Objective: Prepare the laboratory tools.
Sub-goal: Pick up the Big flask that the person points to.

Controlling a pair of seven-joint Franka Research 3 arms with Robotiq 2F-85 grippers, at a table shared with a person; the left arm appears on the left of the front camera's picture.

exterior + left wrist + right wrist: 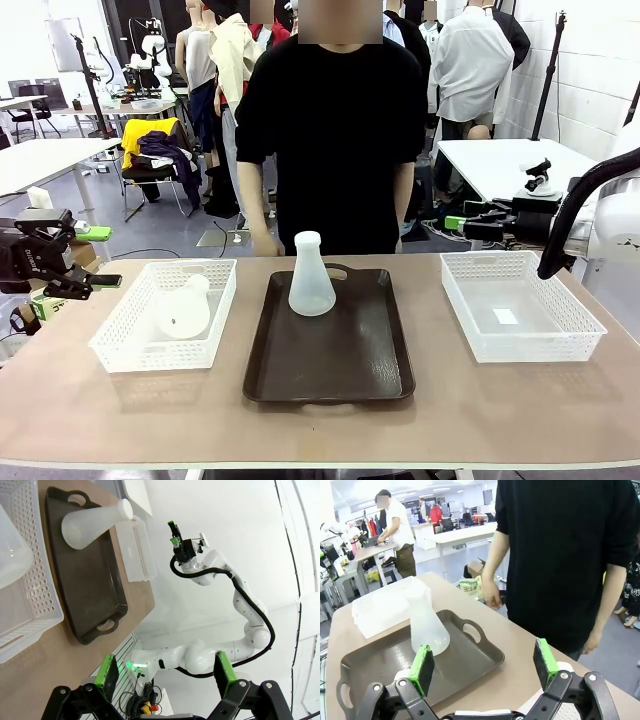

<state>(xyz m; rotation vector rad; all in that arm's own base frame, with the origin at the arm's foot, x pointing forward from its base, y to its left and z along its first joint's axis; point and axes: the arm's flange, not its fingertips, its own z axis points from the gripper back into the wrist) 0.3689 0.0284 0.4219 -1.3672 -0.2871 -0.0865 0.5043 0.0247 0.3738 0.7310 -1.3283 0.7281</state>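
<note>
– Flasks: where are we, left to right?
– Left hand (166,674) is wide open, holding nothing, just off the desk (320,430) edge. Just inboard of it is the left basket (150,362), with the lying flask (183,312) on its side in it, neck toward the far side.
– The other one?
– The upright flask (311,280) stands on the brown tray (330,365), at the tray's far end by the handle. It's well apart from both hands, roughly midway between them. From the right hand's own camera it sits ahead, toward the left-pad side.
– Right side?
– The right basket (530,352) is just inboard of the right hand (484,666), with no flask in it. There's a small flat white bit on its floor; I can't tell what it is. That hand is wide open too, and empty.
– Progress?
– My read is about half, assuming the tray is the target. One flask is set out. The other has yet to be lifted from the basket and stood beside it.
– Look of them?
– Both are frosted, translucent white and conical, with a wide round base, narrow neck and open mouth. They look empty. The lying one shows its base toward the robot's side.
</note>
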